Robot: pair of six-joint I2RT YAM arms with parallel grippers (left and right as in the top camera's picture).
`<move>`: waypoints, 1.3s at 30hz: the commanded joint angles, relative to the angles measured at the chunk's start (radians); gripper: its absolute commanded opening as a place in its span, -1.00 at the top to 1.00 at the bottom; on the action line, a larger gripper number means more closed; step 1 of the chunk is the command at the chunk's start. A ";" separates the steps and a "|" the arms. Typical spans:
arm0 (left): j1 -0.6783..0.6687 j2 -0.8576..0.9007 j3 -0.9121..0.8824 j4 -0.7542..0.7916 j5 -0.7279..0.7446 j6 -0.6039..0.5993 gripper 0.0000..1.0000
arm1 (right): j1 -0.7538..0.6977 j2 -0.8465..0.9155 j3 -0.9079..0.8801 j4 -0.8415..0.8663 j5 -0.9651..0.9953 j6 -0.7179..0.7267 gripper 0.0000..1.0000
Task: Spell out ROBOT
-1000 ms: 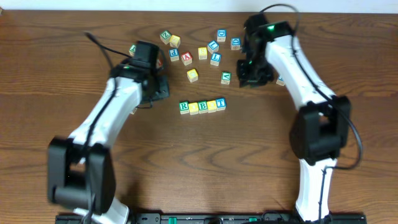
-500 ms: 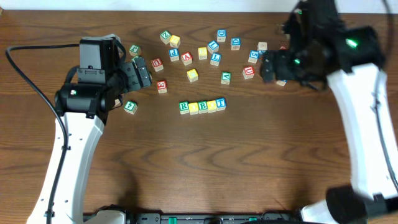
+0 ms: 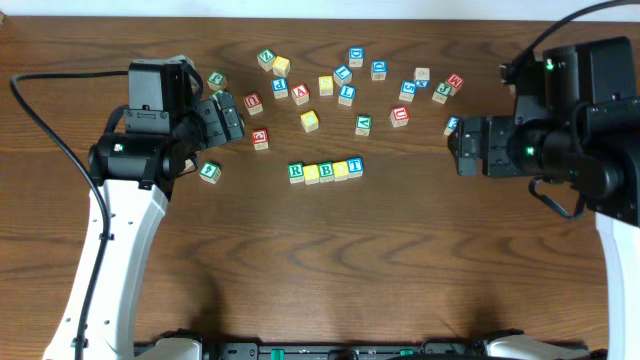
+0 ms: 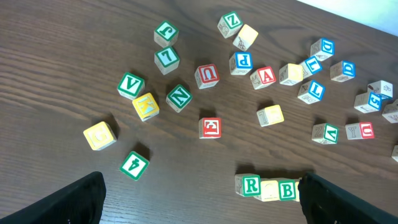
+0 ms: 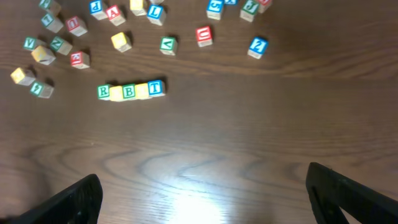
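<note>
A short row of five small wooden letter blocks (image 3: 326,171) lies just above the middle of the overhead frame on the dark brown wood-grain surface (image 3: 330,270). It reads R, a yellow block, B, another yellow block, T; the yellow faces are too small to read. More loose wooden letter blocks (image 3: 345,95) are scattered in an arc across the upper part of the frame, well apart from the row. The left claw (image 3: 226,118) hangs at upper left among the outermost loose blocks. Its dark fingers (image 4: 74,202) sit spread at the lower corners of its wrist view, parted and empty. The right claw (image 3: 458,148) hangs at the right of the frame beside a blue-lettered block (image 3: 452,125), its fingers (image 5: 351,199) likewise wide apart with nothing between them.
</note>
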 commanded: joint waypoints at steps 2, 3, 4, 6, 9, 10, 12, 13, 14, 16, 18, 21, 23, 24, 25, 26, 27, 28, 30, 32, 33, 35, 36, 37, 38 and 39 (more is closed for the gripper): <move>0.002 0.002 0.014 -0.003 -0.012 0.010 -0.95 | -0.006 -0.055 0.009 0.017 0.086 0.006 -0.98; 0.002 0.002 0.014 -0.003 -0.012 0.010 -0.95 | -0.006 -0.067 0.009 0.029 0.102 0.014 -0.99; 0.002 0.002 0.014 -0.003 -0.012 0.010 -0.96 | -0.006 -0.079 0.009 0.043 0.120 0.016 -0.99; 0.002 0.002 0.014 -0.003 -0.012 0.010 -0.96 | -0.010 -0.095 -0.001 0.084 0.157 0.011 -0.99; 0.002 0.002 0.014 -0.003 -0.012 0.010 -0.96 | -0.060 -0.168 -0.082 0.222 0.124 -0.065 -0.99; 0.002 0.002 0.014 -0.003 -0.012 0.010 -0.96 | -0.084 -0.204 -0.135 0.283 0.095 -0.100 -0.99; 0.002 0.002 0.014 -0.003 -0.012 0.010 -0.96 | -0.142 -0.294 -0.289 0.442 0.021 -0.171 -0.98; 0.002 0.002 0.014 -0.003 -0.012 0.010 -0.95 | -0.159 -0.325 -0.344 0.493 0.002 -0.190 -0.98; 0.002 0.002 0.014 -0.003 -0.012 0.010 -0.95 | -0.189 -0.385 -0.448 0.583 -0.019 -0.210 -0.99; 0.002 0.002 0.014 -0.003 -0.012 0.010 -0.95 | -0.224 -0.478 -0.610 0.713 -0.021 -0.213 -0.98; 0.002 0.002 0.014 -0.003 -0.012 0.010 -0.95 | -0.251 -0.572 -0.766 0.822 -0.022 -0.213 -0.99; 0.002 0.002 0.014 -0.003 -0.012 0.010 -0.96 | -0.284 -0.720 -1.011 0.987 -0.025 -0.213 -0.99; 0.002 0.002 0.014 -0.003 -0.012 0.010 -0.96 | -0.293 -0.813 -1.164 1.095 -0.024 -0.213 -0.98; 0.002 0.002 0.014 -0.003 -0.012 0.010 -0.96 | -0.293 -0.871 -1.261 1.168 -0.018 -0.213 -0.98; 0.002 0.002 0.014 -0.003 -0.012 0.010 -0.96 | -0.293 -0.911 -1.328 1.220 -0.016 -0.213 -0.98; 0.002 0.002 0.014 -0.003 -0.012 0.010 -0.95 | -0.292 -0.954 -1.402 1.278 -0.016 -0.213 -0.98; 0.002 0.002 0.014 -0.003 -0.012 0.010 -0.96 | -0.290 -1.001 -1.480 1.341 -0.016 -0.213 -0.98; 0.002 0.002 0.014 -0.003 -0.012 0.010 -0.95 | -0.289 -1.048 -1.555 1.401 -0.018 -0.212 -0.99; 0.002 0.002 0.014 -0.003 -0.012 0.010 -0.95 | -0.283 -1.141 -1.698 1.506 -0.021 -0.204 -0.98; 0.002 0.002 0.014 -0.003 -0.012 0.010 -0.96 | -0.274 -1.215 -1.802 1.564 -0.021 -0.204 -0.99; 0.002 0.002 0.014 -0.003 -0.012 0.010 -0.96 | -0.269 -1.260 -1.862 1.590 -0.021 -0.204 -0.99; 0.002 0.002 0.014 -0.003 -0.012 0.010 -0.95 | -0.259 -1.314 -1.927 1.606 -0.021 -0.204 -0.99; 0.002 0.002 0.014 -0.003 -0.012 0.010 -0.96 | -0.253 -1.341 -1.957 1.605 -0.021 -0.204 -0.99; 0.002 0.002 0.014 -0.003 -0.012 0.010 -0.95 | -0.248 -1.363 -1.982 1.605 -0.021 -0.204 -0.98; 0.002 0.002 0.014 -0.003 -0.012 0.010 -0.95 | -0.244 -1.378 -2.000 1.605 -0.021 -0.204 -0.99; 0.002 0.002 0.014 -0.003 -0.012 0.010 -0.96 | -0.240 -1.393 -1.999 1.567 -0.016 -0.204 -0.99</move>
